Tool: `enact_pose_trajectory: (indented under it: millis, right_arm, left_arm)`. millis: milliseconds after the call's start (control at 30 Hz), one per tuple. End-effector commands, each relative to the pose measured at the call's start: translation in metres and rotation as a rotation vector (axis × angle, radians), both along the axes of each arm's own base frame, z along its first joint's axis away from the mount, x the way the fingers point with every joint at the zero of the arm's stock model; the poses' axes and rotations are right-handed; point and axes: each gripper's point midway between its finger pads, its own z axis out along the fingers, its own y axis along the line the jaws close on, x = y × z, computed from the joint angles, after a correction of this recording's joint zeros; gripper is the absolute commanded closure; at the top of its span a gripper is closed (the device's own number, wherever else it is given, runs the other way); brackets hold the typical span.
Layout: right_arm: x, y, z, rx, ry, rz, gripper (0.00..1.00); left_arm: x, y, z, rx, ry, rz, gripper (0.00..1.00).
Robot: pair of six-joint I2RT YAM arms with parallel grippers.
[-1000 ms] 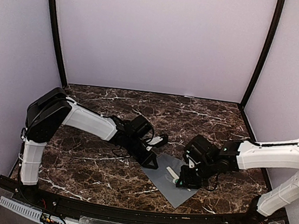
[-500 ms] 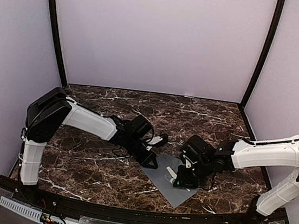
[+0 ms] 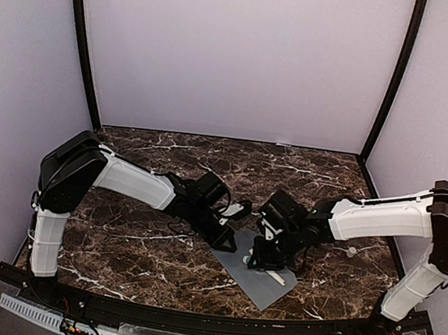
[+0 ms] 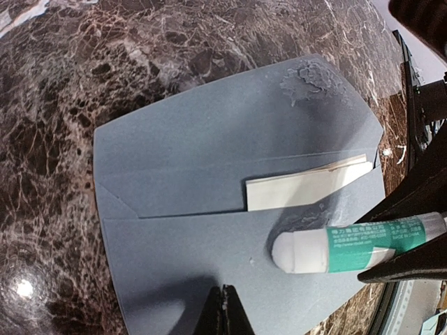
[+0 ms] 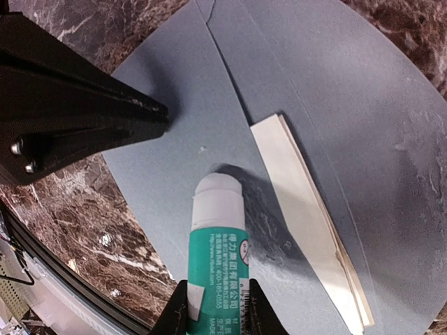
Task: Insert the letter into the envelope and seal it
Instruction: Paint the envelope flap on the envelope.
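Now the right arm point(image 3: 381, 221) has swung further in toward the left arm point(image 3: 136, 183) than a second ago. Its jaws have travelled across the envelope point(image 3: 262, 291) from the outer side to the side nearest the left jaws. They are closed narrowly on a glue stick point(image 5: 216, 244), which has a green label and a white end. The stick pokes out ahead of the jaws, with its white end low over the grey paper and a shadow close beside it. Whether it actually touches the paper cannot be made out.

With the right jaws moved over, the letter point(image 3: 277, 278) now shows in the top view as a pale strip behind them. It was partly covered before. In the wrist views this tan folded sheet point(image 4: 307, 188) lies partly tucked under an edge of the envelope point(image 4: 209, 160), just beside the glue stick point(image 4: 349, 241). A rough, shiny patch marks the paper beyond it.

The left arm has not shifted. Its jaws are pinched fully together, with the tips resting on the envelope's near edge, and they hold nothing. The envelope lies flat on the marble bench point(image 3: 155, 265) between the two sets of jaws, where it lay earlier.
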Motion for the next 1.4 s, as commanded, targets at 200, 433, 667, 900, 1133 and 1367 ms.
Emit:
enact_pose_trajectory:
  millis: [200,433,667,900,1133,1367]
  right_arm:
    - [0.023,0.007,-0.001,-0.025,-0.036,-0.001,1.00]
    - [0.010,0.001,0.031,0.006,-0.058,-0.014,1.00]
    - [-0.019,-0.022,0.027,-0.001,-0.022,-0.054,1.00]
    - [-0.029,-0.032,0.014,-0.011,0.005,-0.064,1.00]
    - [-0.025,-0.033,0.006,-0.052,-0.001,-0.060,1.00]
    - [-0.028,-0.033,-0.005,-0.069,0.020,-0.048,1.00]
  left_arm:
    - [-0.003,0.004,-0.009,0.039,0.023,0.005,0.99]
    - [-0.002,0.004,-0.008,0.040,0.019,0.006,0.99]
    - [-0.001,0.004,-0.008,0.041,0.017,0.008,0.99]
    - [-0.002,0.004,-0.008,0.041,0.016,0.006,0.99]
    - [-0.002,0.005,-0.008,0.042,0.018,0.006,0.99]
    - [-0.002,0.004,-0.007,0.039,0.020,0.005,0.99]
